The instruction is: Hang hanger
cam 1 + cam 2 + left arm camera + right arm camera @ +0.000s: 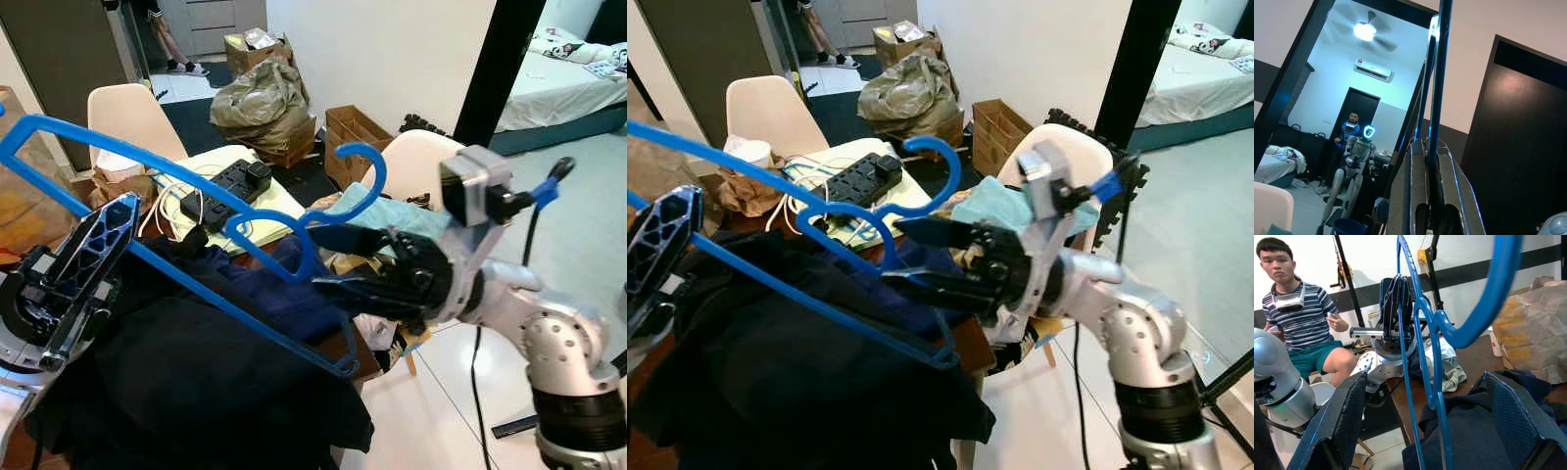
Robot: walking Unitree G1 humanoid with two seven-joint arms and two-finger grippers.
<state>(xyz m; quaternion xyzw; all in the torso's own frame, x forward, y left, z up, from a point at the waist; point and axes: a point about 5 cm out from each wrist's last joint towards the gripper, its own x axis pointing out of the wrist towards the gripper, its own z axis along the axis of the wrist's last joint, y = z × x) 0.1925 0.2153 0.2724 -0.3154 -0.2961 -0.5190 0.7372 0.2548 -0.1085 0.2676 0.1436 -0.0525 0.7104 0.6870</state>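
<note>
The left gripper (pixel 93 250) had its two black fingers (pixel 1449 196) clamped tight on the lower bar of the thin blue plastic hanger (pixel 211 294), near one shoulder end, which kept the frame lifted off the heap of dark clothing (pixel 186 382) below it. The right gripper (pixel 338 262) stood with its fingers (pixel 345 238) spread wide, one to each side of the hanger's neck just under the hook (pixel 364 181), touching nothing as far as could be told; that looked like a readying to take the neck, so that the hook could be steered onto a rail. The hanger ran slantwise across the scene, hook end toward the right arm, above the cluttered surface (pixel 294 201) carrying a black power strip (pixel 223 181) and a crumpled brown paper bag (pixel 120 181). A cream plastic chair (pixel 132 117) stood behind. A seated person in a striped shirt (pixel 1305 320) watched from beyond the arms. No rail could be made out, so hanging seemed some way off
</note>
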